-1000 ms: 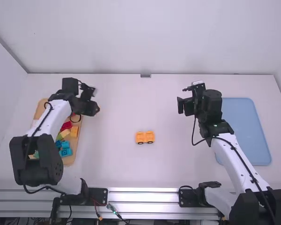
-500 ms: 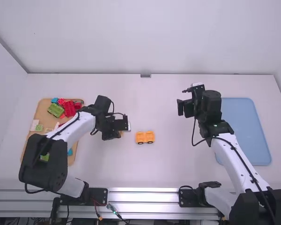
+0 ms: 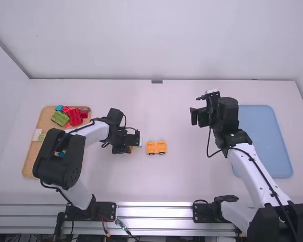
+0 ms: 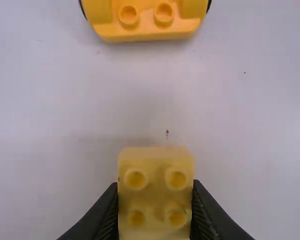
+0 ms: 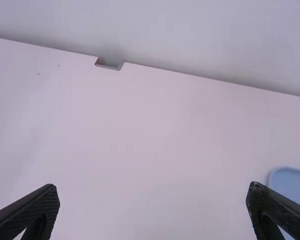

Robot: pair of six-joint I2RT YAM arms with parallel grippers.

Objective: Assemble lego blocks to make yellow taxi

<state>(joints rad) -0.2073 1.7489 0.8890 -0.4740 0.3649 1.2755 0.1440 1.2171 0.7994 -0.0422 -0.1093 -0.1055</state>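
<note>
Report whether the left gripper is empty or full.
Full: in its wrist view, the left gripper's two fingers press on opposite sides of a yellow block.

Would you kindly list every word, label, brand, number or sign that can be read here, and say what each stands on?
There are none that I can read: I make out no print on the yellow block in the left gripper, on the wheeled piece or on the blue tray.
</note>
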